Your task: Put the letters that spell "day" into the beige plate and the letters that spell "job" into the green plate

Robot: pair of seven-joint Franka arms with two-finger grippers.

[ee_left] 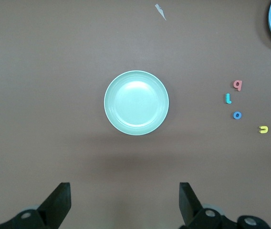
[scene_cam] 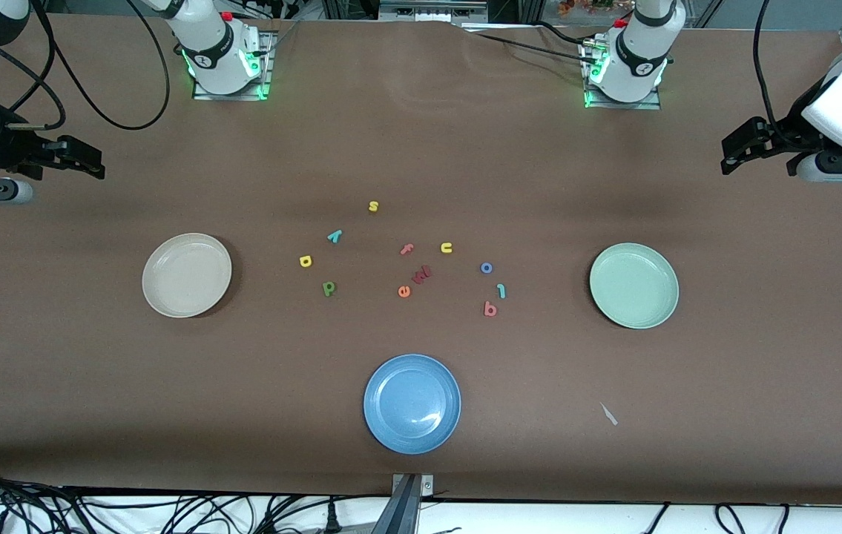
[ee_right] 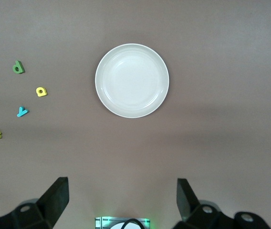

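While both arms wait high over the worktop's two ends, the left gripper (ee_left: 125, 202) and right gripper (ee_right: 122, 200) hold their jaws wide open and empty. The round beige plate (scene_cam: 187, 275) and round mint-green plate (scene_cam: 634, 285) are bare. The small foam letters (scene_cam: 406, 259) lie mid-worktop between them.

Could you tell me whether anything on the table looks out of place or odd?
One stray item: a small pale scrap lies on the table, nearer the front camera than the green plate. It resembles neither letters nor plates.
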